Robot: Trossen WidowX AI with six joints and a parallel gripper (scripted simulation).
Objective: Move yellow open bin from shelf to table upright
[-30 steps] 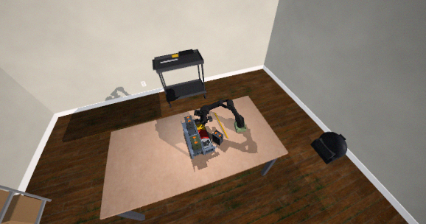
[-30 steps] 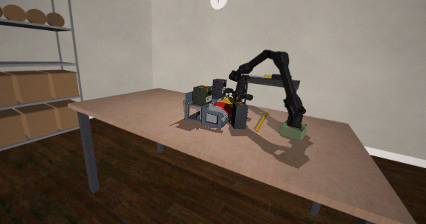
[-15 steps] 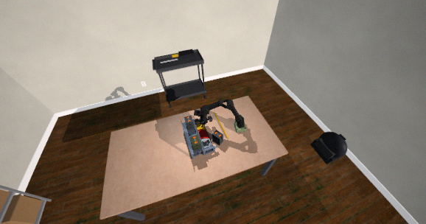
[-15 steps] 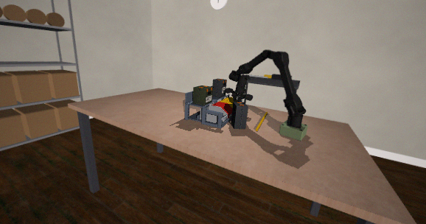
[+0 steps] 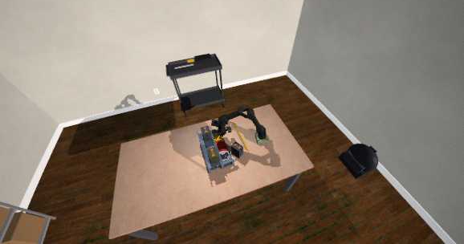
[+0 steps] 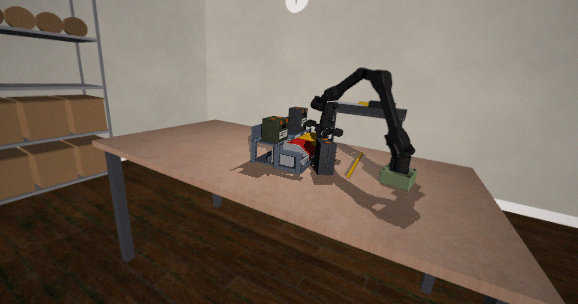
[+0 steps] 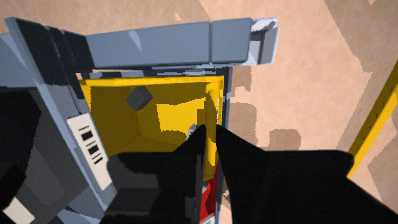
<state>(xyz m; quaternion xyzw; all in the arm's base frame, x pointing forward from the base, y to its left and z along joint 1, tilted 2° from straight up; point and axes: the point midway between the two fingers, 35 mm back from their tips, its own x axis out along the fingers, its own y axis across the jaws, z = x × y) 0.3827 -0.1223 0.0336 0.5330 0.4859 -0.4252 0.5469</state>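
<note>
Pinching one yellow bin (image 5: pixel 218 139) (image 6: pixel 309 137) (image 7: pixel 112 117) by its wall, one closed gripper (image 5: pixel 220 132) (image 6: pixel 321 133) (image 7: pixel 209 128), two gray parts (image 7: pixel 139 98) visible inside.

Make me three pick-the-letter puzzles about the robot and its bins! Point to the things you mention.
1. Where is the yellow bin (image 5: pixel 217 137) (image 6: pixel 310 137) (image 7: pixel 175 115)?
A) under the table
B) next to the red bin (image 5: pixel 221 146) (image 6: pixel 300 143) (image 7: pixel 208 202)
C) on the floor

2. What colour is the block under the arm?
A) green
B) pink
C) white

3. How are the jaws?
A) wide open
B) out of sight
C) shut on the yellow bin

Answers:
1 B: yellow and red sit side by side.
2 A: the base block (image 5: pixel 258 141) (image 6: pixel 387 181) looks green.
3 C: the bin's yellow wall is between the fingertips.
</note>
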